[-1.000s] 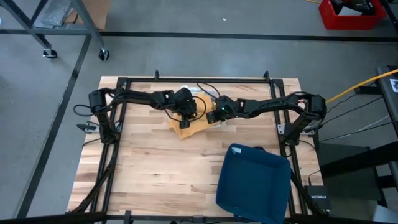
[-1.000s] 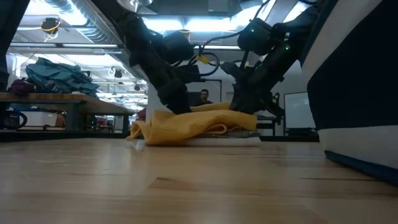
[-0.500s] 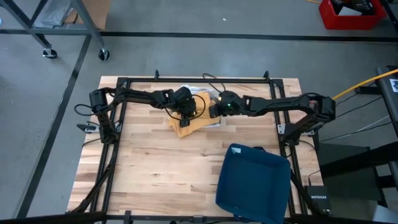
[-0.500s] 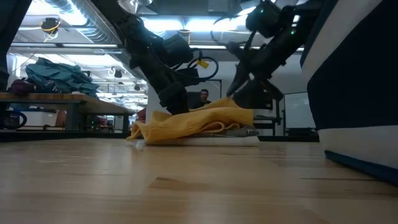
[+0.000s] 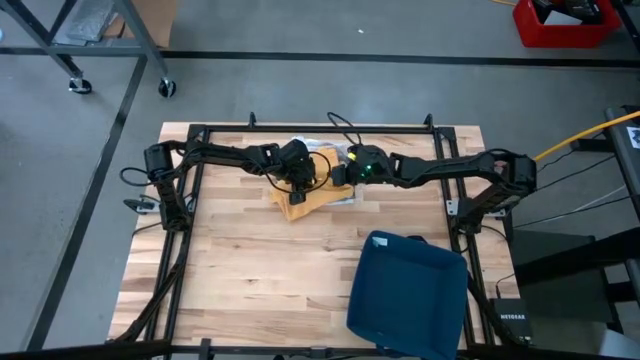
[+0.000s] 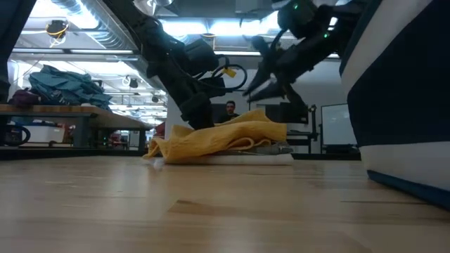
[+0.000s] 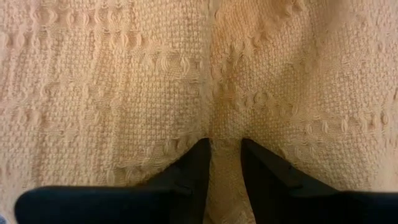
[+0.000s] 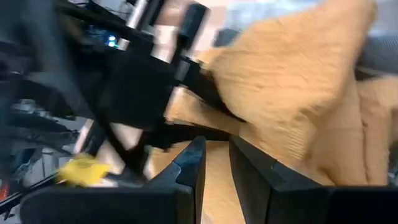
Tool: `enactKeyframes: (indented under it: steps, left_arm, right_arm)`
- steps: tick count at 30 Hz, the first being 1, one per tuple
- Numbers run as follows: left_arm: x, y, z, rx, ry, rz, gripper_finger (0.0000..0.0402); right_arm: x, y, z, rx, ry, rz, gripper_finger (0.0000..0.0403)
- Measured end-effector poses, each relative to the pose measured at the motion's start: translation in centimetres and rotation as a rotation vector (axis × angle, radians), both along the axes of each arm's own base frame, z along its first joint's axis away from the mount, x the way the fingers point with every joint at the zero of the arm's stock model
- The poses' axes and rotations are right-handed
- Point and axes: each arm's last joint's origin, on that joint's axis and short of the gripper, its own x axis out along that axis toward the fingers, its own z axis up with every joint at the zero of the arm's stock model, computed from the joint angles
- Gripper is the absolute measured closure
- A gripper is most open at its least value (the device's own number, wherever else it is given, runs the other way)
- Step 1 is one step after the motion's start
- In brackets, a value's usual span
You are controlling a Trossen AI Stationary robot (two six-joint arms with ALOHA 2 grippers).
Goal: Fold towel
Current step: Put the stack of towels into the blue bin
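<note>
The yellow towel (image 5: 312, 204) lies bunched on the far middle of the table, its underside on a flat white sheet (image 6: 256, 159). In the low view the towel (image 6: 211, 144) rises to a peak on the side under the right arm. My left gripper (image 5: 296, 183) stands on the towel's middle, shut on it (image 7: 224, 149). My right gripper (image 5: 338, 175) hovers above that raised side (image 6: 254, 70), touching nothing. Its fingers stand a narrow gap apart in the right wrist view (image 8: 216, 155), with the towel (image 8: 298, 74) beyond them. My left gripper pinches a raised ridge of the towel (image 7: 225, 127) between its two fingers, coming from above and pointing down (image 6: 199, 121). The cloth around the ridge is bunched in raised folds; one layer or several, I cannot tell.
A dark blue bin (image 5: 405, 295) sits at the table's near right and fills the right of the low view (image 6: 404, 105). White and grey material (image 5: 300, 148) lies just beyond the towel. Bare wood (image 5: 240, 270) spreads over the near left.
My right gripper has risen from the towel's right side and moved slightly toward the far edge. That side of the towel was drawn up into a peak and stays raised while the gripper stands clear above it. My left gripper has kept still on the towel.
</note>
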Motion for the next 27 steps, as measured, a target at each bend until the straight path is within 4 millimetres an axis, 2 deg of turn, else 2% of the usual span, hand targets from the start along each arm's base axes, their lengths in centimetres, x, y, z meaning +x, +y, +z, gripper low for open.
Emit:
enactKeyframes:
  steps: [7,14,18,27]
  left_arm:
    - [0.1,-0.1,0.0,-0.029,-0.010,0.001,0.0315]
    - [0.1,-0.3,0.0,-0.032,-0.012,-0.006,0.0315]
    - [0.1,-0.3,0.0,-0.033,-0.008,-0.009,0.0315]
    - [0.1,-0.3,0.1,-0.048,-0.009,0.008,0.0315]
  right_arm:
    - [0.6,-0.4,-3.0,0.032,0.110,-0.068,0.0327]
    - [-1.5,-2.2,-4.9,0.066,0.344,-0.256,0.0327]
    - [-2.1,-2.5,-5.3,0.098,0.405,-0.255,0.0327]
    - [-2.1,-2.4,-5.1,0.074,0.406,-0.238,0.0327]
